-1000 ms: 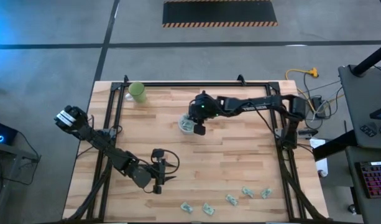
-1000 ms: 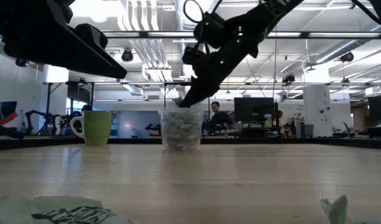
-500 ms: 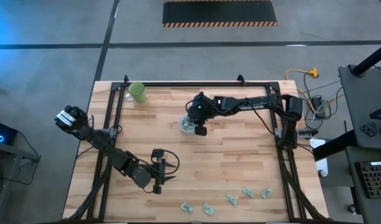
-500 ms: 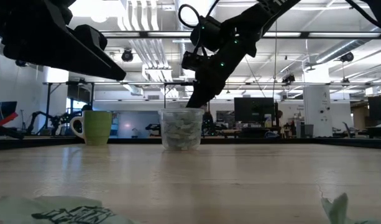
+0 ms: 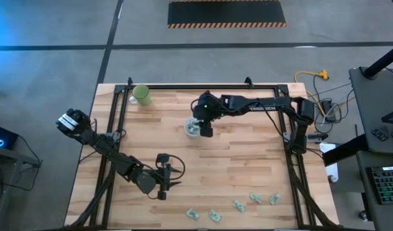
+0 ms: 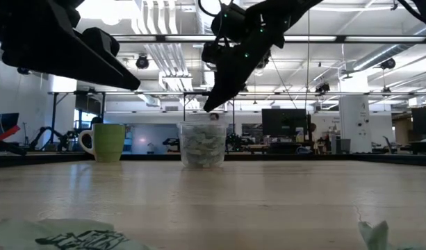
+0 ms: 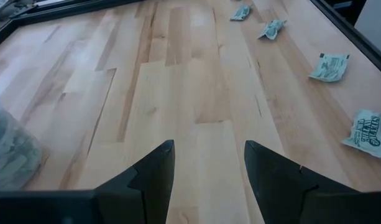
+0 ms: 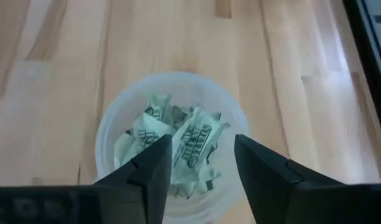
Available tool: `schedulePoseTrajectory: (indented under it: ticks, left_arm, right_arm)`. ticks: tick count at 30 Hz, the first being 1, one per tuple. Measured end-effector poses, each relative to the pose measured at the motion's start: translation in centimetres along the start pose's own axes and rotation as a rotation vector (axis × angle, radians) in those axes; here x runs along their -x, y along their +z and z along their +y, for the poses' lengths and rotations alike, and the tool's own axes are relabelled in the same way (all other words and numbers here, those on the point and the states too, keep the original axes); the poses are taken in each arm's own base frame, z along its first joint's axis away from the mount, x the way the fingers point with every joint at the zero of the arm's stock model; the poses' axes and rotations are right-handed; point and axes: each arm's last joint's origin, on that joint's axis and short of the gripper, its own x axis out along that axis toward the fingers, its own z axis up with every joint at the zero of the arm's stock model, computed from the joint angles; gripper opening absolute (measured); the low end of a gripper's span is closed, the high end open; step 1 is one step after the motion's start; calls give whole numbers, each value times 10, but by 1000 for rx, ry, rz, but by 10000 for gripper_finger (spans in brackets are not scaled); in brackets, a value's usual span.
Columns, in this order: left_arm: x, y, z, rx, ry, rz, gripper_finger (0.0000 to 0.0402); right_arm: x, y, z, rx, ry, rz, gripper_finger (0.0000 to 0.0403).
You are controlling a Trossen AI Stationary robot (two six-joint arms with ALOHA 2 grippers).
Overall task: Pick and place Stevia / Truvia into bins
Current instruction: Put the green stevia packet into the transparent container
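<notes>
The clear cup stands a little toward twelve o'clock of the bench's middle, already holding a heap of crumpled packets, which is why the right gripper hangs right over its rim: its fingers are partly open and hold nothing, with a packet lying just beneath the gap. Five loose packets wait along the six o'clock edge, well apart from the cup. The left gripper idles near seven o'clock, fingers half open and empty. A green mug sits at eleven o'clock.
</notes>
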Motion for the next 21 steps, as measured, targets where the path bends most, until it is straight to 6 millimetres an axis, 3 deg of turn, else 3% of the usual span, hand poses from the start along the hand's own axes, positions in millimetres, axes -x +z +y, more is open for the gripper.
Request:
schedulePoseTrajectory:
  ticks: [5, 9, 14, 21]
  left_arm:
    - [1, -1, -2, 22, -53, 13, 178]
    - [-2, -1, -9, 38, -212, 22, 178]
    - [-14, -4, -23, 63, -385, -27, 178]
    - [-40, -17, -41, 38, -501, -84, 178]
  right_arm:
    - [13, 3, 8, 8, 48, 64, 173]
    - [25, -2, 24, 39, 223, 113, 172]
    - [40, -10, 56, 93, 463, 112, 165]
    - [62, -23, 111, 184, 593, 118, 156]
